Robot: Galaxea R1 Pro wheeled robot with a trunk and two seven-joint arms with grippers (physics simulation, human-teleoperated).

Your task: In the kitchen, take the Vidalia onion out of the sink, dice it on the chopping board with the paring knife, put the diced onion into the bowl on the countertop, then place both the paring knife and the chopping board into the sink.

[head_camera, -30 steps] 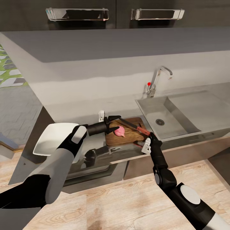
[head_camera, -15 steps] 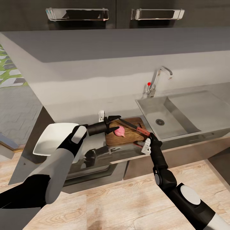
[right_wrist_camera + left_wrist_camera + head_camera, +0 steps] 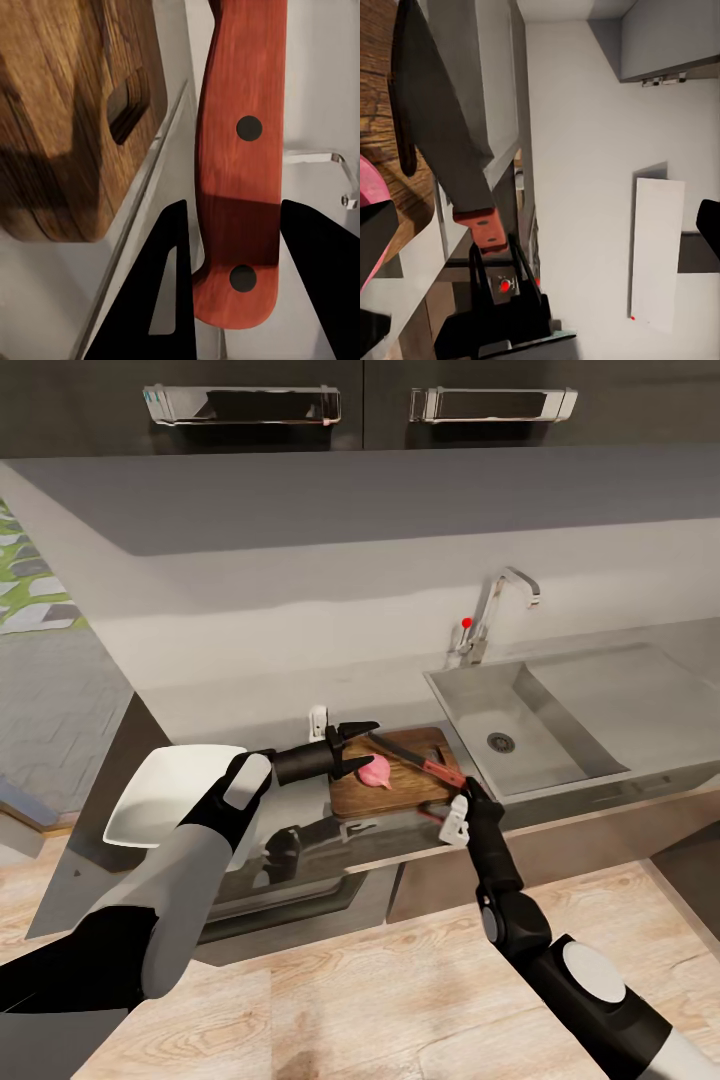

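Observation:
The pinkish Vidalia onion (image 3: pixel 377 771) lies on the brown chopping board (image 3: pixel 400 780), which sits on the grey countertop (image 3: pixel 250 710) just left of the sink (image 3: pixel 470 705). My left gripper (image 3: pixel 368 746) is open, its fingers spread beside the onion's left; the lower finger (image 3: pixel 375 232) nearly touches the bulb (image 3: pixel 370 192). My right gripper (image 3: pixel 462 790) is shut on the paring knife's red handle (image 3: pixel 240 150). The knife (image 3: pixel 415 756) slants across the board's right part, with its dark blade (image 3: pixel 439 127) pointing toward the onion. The white bowl (image 3: pixel 165 795) rests at the left, partly behind my left arm.
The steel basin has a round drain (image 3: pixel 500 741), a drainboard (image 3: pixel 630 700) to its right and a chrome tap (image 3: pixel 497 608) with a red knob behind. A small white object (image 3: pixel 318 719) stands behind the left gripper. Wall cabinets hang above. The board's handle hole (image 3: pixel 124 109) is near the sink.
My right gripper has shifted slightly left with the knife, bringing the blade a little closer to the onion. The left arm, onion and board have not moved.

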